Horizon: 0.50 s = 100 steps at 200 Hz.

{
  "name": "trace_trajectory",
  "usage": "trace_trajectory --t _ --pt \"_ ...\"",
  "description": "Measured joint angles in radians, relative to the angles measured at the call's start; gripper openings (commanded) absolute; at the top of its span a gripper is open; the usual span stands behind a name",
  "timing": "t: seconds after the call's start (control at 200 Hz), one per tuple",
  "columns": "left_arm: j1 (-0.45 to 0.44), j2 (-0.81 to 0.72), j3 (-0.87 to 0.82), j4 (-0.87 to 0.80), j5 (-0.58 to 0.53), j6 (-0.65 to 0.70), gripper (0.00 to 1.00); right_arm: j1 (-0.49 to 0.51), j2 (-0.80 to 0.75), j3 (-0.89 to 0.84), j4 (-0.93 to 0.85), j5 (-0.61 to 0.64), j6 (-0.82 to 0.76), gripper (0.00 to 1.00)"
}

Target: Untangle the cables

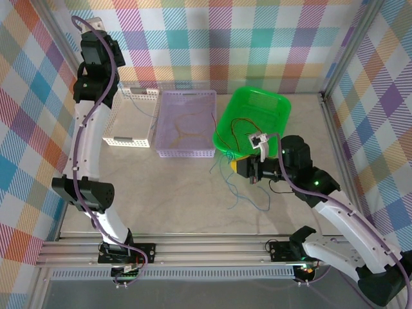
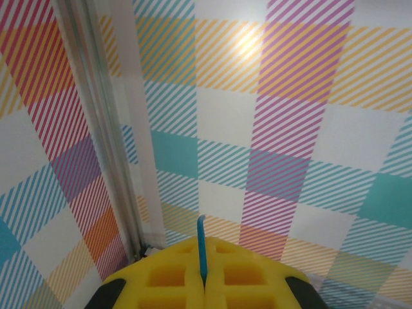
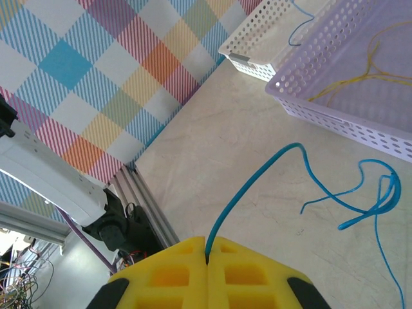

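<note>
- Right claw (image 3: 207, 251), well above the tabletop (image 1: 167, 193) just in front of the green basket (image 1: 278, 102). Its pads are pressed together on a blue cable (image 3: 254, 187), which arcs up and away from them into the looped blue strands.
- Loose blue strands (image 3: 370, 196) lie looped on the tabletop just beyond that claw. I cannot tell whether they are one cable or several.
- Green basket: a red cable (image 1: 239, 122) lies inside, and thin strands spill over the near rim. This appears to be the unsorted remainder.
- Lilac basket (image 1: 187, 153), touching the green one on its left. It holds a yellow cable (image 1: 187, 122), lying apart from the others.
- White basket (image 1: 119, 138), beside the lilac one. It holds a second blue cable (image 1: 138, 103), resting against the far wall of the basket.
- Left claw (image 2: 203, 261), raised high and facing the checked wall (image 2: 290, 129). Its pads are closed on a short blue stub (image 2: 201, 241), and what the stub belongs to cannot be told.
- Assessment: the task is partly done. Two cables look separated into their own baskets. The held blue cable, the tabletop strands and the red cable remain to be freed and placed.
</note>
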Motion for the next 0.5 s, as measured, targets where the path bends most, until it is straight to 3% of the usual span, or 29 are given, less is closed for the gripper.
trace_trajectory --t 0.23,0.5 --pt "0.076 0.085 0.068 -0.021 -0.026 -0.063 0.00 0.000 0.047 0.006 0.000 -0.011 -0.019 0.00" --pt "0.087 0.092 0.203 -0.049 0.006 -0.129 0.00 0.001 0.083 0.006 0.002 -0.018 -0.025 0.00"
